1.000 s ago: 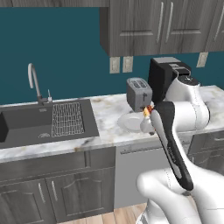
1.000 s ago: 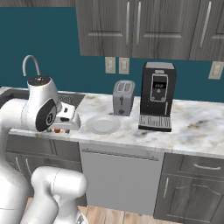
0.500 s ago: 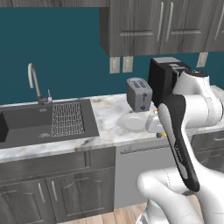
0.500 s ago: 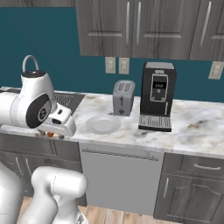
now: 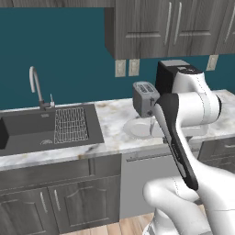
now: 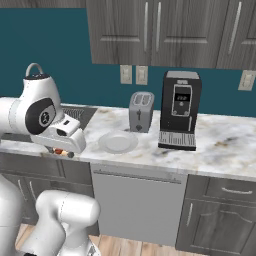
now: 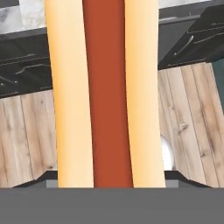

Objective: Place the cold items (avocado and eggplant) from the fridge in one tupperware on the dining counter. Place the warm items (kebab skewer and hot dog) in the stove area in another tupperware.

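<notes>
Marble countertop (image 6: 220,145) with toaster (image 6: 141,111) and white plate (image 6: 118,142) lying behind, the arm is swinging leftward off the counter edge, its gripper (image 6: 64,152) clamping the hot dog (image 7: 106,92) above the wood floor (image 7: 26,135), carrying it toward a tupperware.

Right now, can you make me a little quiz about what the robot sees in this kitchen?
1. True or false: the gripper holds a hot dog in a tan bun.
2. What stands right beside the black coffee machine on the marble counter: A) silver two-slot toaster, B) a kettle, C) a blender?
3. Fill in: the round white plate lies in front of the ____.

Key: 1 true. 2 A. 3 toaster.
</notes>
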